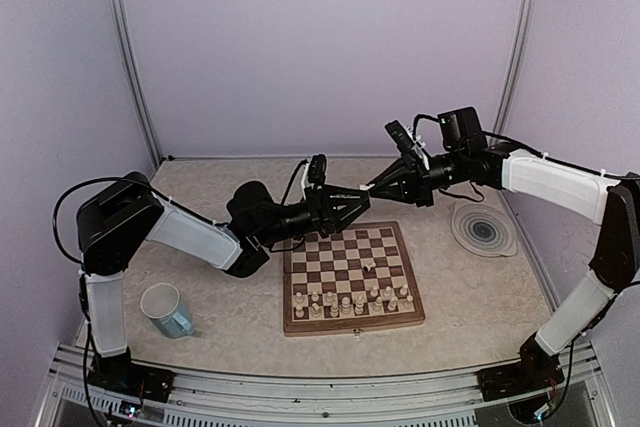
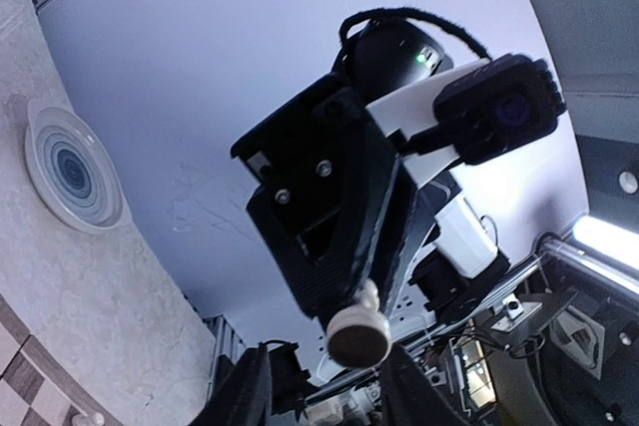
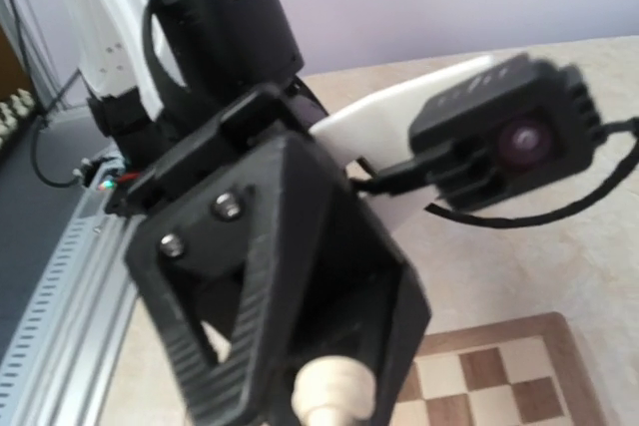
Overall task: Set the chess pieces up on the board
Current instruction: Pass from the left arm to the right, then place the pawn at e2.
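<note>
The board (image 1: pixel 395 243) lies in the middle of the table. Several cream chess pieces (image 1: pixel 352 302) stand on its two near rows, and one piece (image 1: pixel 368 267) lies on its side alone near the centre. My two grippers meet tip to tip above the board's far edge. My right gripper (image 1: pixel 376 187) is shut on a cream chess piece (image 2: pixel 357 331), whose round base points at the left wrist camera. My left gripper (image 2: pixel 329 391) is open, its fingers (image 2: pixel 245 396) standing either side of that base. In the right wrist view the piece's head (image 3: pixel 334 388) shows at the bottom, in front of the left gripper (image 3: pixel 300 326).
A round grey-blue ringed plate (image 1: pixel 483 230) lies right of the board, and also shows in the left wrist view (image 2: pixel 68 177). A light blue cup (image 1: pixel 167 309) stands near the front left. Metal frame posts and pale walls close in the table.
</note>
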`<state>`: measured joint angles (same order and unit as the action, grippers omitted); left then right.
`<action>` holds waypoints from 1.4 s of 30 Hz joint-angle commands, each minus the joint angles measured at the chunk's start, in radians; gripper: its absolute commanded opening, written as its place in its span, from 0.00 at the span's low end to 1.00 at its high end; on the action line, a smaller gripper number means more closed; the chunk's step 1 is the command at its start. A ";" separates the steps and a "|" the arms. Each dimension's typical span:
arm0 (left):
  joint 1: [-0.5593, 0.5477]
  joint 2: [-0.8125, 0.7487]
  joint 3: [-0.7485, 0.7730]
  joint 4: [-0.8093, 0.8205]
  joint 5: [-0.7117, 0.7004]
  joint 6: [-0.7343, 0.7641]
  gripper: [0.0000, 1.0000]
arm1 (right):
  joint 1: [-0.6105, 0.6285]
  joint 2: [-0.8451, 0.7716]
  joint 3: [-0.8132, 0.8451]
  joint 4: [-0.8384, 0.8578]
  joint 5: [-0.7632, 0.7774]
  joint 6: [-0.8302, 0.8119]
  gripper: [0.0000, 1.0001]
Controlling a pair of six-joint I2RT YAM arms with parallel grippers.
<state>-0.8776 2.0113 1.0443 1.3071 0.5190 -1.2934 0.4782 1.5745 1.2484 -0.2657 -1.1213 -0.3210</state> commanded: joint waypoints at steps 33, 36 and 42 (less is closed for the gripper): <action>0.267 -0.702 0.013 -1.274 -0.763 1.101 0.94 | 0.372 0.382 0.341 -0.798 0.814 -0.480 0.07; 0.269 -0.700 0.017 -1.284 -0.768 1.106 0.94 | 0.391 0.410 0.354 -0.812 0.831 -0.481 0.08; 0.268 -0.700 0.020 -1.290 -0.753 1.108 0.94 | 0.401 0.442 0.378 -0.841 0.876 -0.483 0.08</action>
<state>-0.6155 1.3243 1.0458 0.0269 -0.2508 -0.2024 0.8696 1.9972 1.5925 -1.0485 -0.2832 -0.7853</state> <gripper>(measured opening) 0.944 0.090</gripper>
